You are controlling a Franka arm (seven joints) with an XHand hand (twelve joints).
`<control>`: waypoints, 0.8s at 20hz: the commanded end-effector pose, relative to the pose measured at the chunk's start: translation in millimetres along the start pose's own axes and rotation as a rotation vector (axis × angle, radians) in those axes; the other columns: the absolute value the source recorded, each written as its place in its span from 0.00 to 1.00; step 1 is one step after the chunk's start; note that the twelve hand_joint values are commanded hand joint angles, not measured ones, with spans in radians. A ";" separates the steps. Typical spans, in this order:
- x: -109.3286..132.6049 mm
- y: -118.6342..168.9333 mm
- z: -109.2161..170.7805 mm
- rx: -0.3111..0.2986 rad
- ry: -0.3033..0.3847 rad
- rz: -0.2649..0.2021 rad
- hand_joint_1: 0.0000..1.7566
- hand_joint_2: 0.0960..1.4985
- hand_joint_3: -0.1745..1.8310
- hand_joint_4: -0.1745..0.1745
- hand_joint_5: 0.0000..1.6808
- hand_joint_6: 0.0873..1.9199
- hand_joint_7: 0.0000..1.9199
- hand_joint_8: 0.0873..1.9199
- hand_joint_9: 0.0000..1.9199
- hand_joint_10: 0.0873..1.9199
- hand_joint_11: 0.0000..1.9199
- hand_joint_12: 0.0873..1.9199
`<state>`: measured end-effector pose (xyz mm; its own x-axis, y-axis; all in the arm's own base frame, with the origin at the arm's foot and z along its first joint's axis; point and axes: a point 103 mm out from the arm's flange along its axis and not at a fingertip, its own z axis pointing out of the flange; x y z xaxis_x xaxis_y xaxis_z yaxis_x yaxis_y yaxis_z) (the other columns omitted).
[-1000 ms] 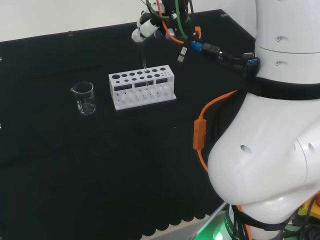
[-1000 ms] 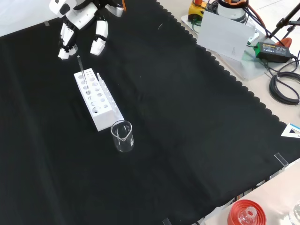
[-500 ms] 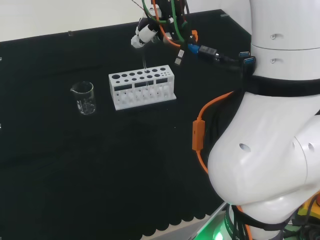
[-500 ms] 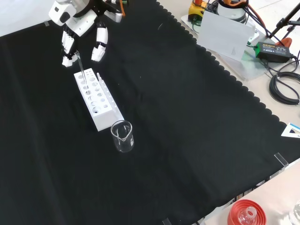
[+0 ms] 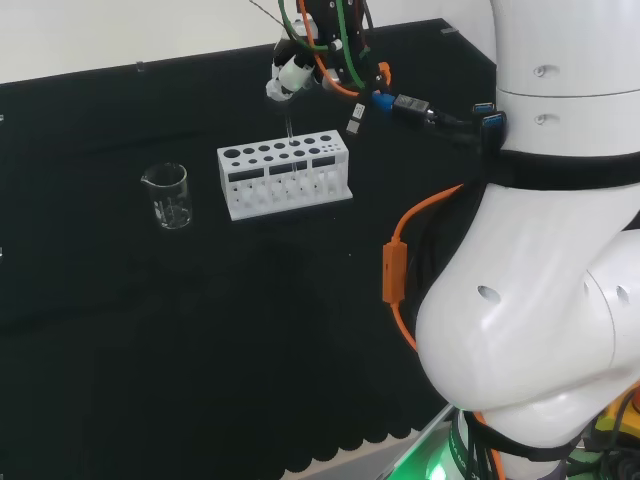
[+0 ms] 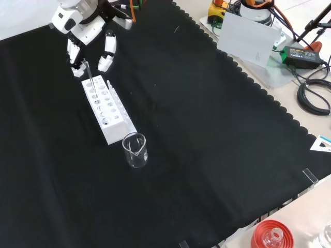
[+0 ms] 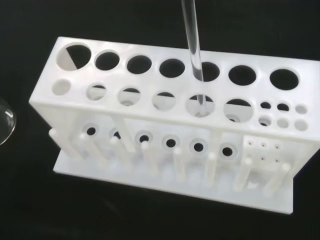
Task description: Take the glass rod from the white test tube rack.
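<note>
On the black cloth (image 6: 217, 134) stands the white test tube rack (image 6: 105, 111), a clear beaker (image 6: 135, 150) just beside its near end in the front view. The hand (image 6: 85, 32) hangs over the rack's far end, fingers (image 6: 107, 57) spread apart around the upright glass rod (image 6: 89, 77), which stands in a rack hole; whether a fingertip touches the rod's top, I cannot tell.

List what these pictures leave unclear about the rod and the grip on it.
- Contact: in the front view the robot hand has fingertips at the rod top; too small to tell whether they pinch it.
- Head view: cables hide only part of the robot hand, not its fingers.
- Wrist view: the rod's top is cut off by the edge; the rack hides its lower end.
</note>
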<state>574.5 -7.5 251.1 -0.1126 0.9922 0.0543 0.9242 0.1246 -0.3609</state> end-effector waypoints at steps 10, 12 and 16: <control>-8.3 29.9 -5.1 -0.022 -0.048 -0.007 0.58 0.53 0.42 0.03 0.37 0.45 0.39 0.41 0.53 0.31 0.51 0.57; -9.5 30.9 -6.3 -0.031 -0.059 -0.016 0.61 0.52 0.44 0.01 0.38 0.45 0.42 0.42 0.57 0.29 0.56 0.54; -11.0 31.6 -8.3 -0.032 -0.059 -0.013 0.64 0.65 0.28 0.00 0.45 0.59 0.49 0.42 0.63 0.26 0.67 0.45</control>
<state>605.7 -12.1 244.8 -0.1441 0.9895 0.0086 0.9316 0.1386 -0.3359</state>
